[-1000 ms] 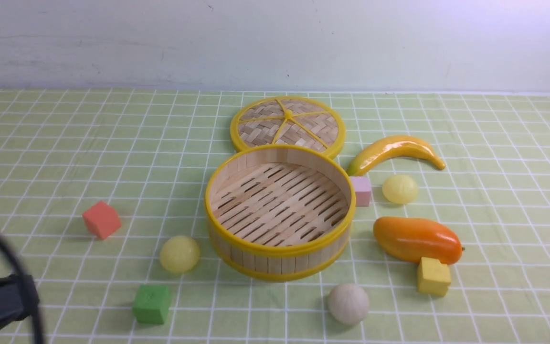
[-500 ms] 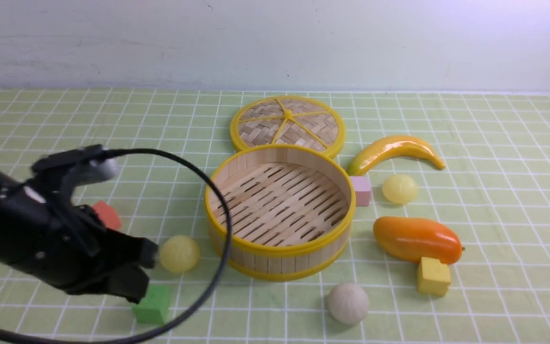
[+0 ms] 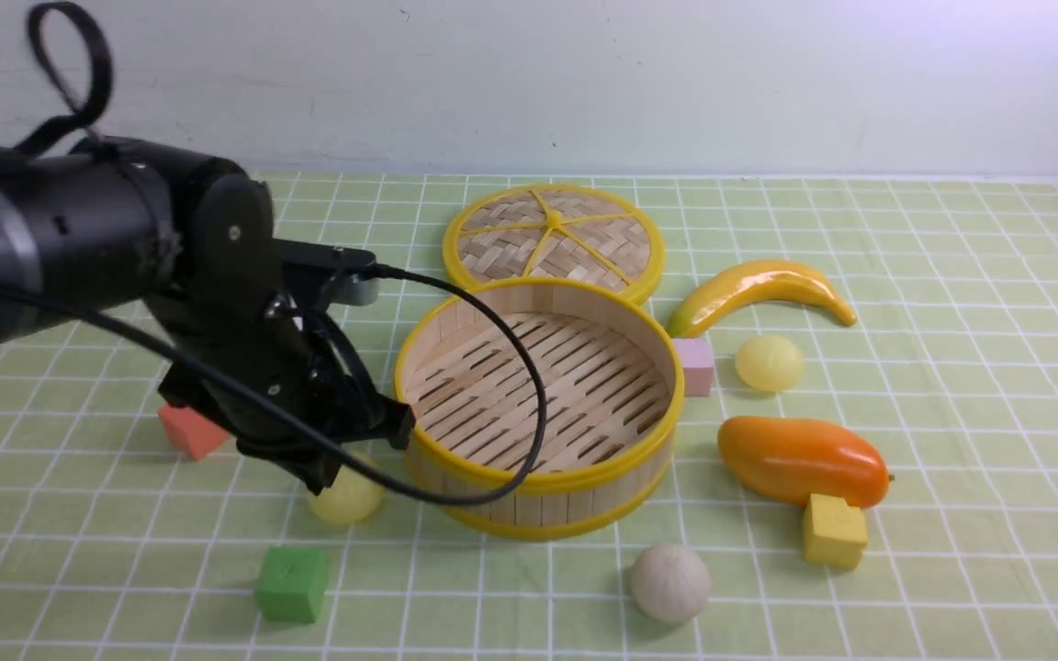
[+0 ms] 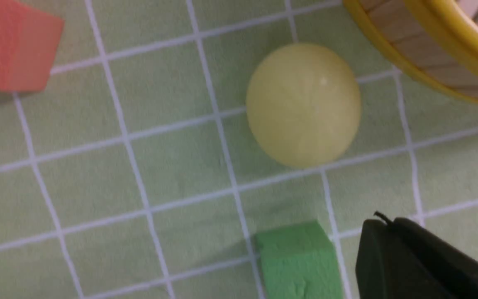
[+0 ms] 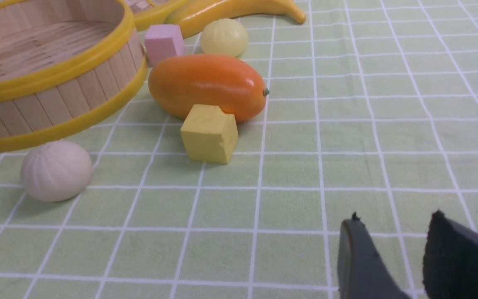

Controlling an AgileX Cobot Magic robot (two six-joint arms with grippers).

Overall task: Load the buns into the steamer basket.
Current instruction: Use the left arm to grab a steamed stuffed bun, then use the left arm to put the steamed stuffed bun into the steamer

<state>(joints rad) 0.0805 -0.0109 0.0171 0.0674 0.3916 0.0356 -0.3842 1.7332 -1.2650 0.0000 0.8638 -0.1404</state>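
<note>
The steamer basket [image 3: 538, 479] stands mid-table with nothing in it; it also shows in the right wrist view [image 5: 56, 70]. One pale yellow bun [image 3: 352, 502] lies at its front left, partly under my left arm [image 3: 217, 303]. In the left wrist view this bun [image 4: 303, 106] lies on the cloth, apart from my left gripper [image 4: 388, 222], which is shut and empty. A second yellow bun [image 3: 770, 362] lies right of the basket. The off-white pleated bun [image 3: 670, 583] lies in front of it. My right gripper [image 5: 394, 218] is open and empty, low over the cloth.
The woven lid [image 3: 552, 239] lies behind the basket. A banana [image 3: 759, 289], a pink cube [image 3: 696, 365], an orange mango [image 3: 800, 459] and a yellow cube [image 3: 832, 531] lie to the right. A red cube [image 3: 187, 430] and a green cube [image 3: 291, 583] lie to the left.
My left arm has come up from the lower left corner and moved forward and right; it now hangs over the left yellow bun beside the basket. The objects have not moved.
</note>
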